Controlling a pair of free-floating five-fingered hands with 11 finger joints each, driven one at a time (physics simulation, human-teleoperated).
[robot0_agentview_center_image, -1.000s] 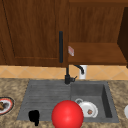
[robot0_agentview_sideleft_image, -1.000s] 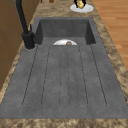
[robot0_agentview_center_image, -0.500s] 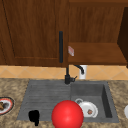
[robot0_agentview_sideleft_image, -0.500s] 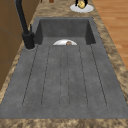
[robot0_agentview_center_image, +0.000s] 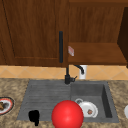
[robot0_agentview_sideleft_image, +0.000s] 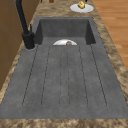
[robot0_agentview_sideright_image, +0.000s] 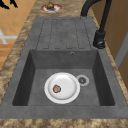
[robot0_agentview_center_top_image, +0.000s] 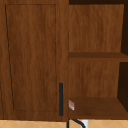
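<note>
At the near left corner of the sink (robot0_agentview_center_image: 45, 92), the left hand (robot0_agentview_center_image: 34, 117) hangs; I cannot tell how far it is open. The red ball (robot0_agentview_center_image: 67, 114) sits just to its right, before the white plate (robot0_agentview_center_image: 88, 109). I judge a slow, level approach is best.

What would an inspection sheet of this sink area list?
Surface: grey sink with a ribbed drainboard, set in a speckled countertop.
Job's things: red ball low in the front view, to the right of the left hand.
Clutter: white plate with a brown morsel in the basin; red-rimmed plate and a second plate, both with food, on the counter.
Hands: left hand at the drainboard's front edge.
Cables: nothing seen.
Surroundings: black faucet, wooden cabinet door, open shelf.
</note>
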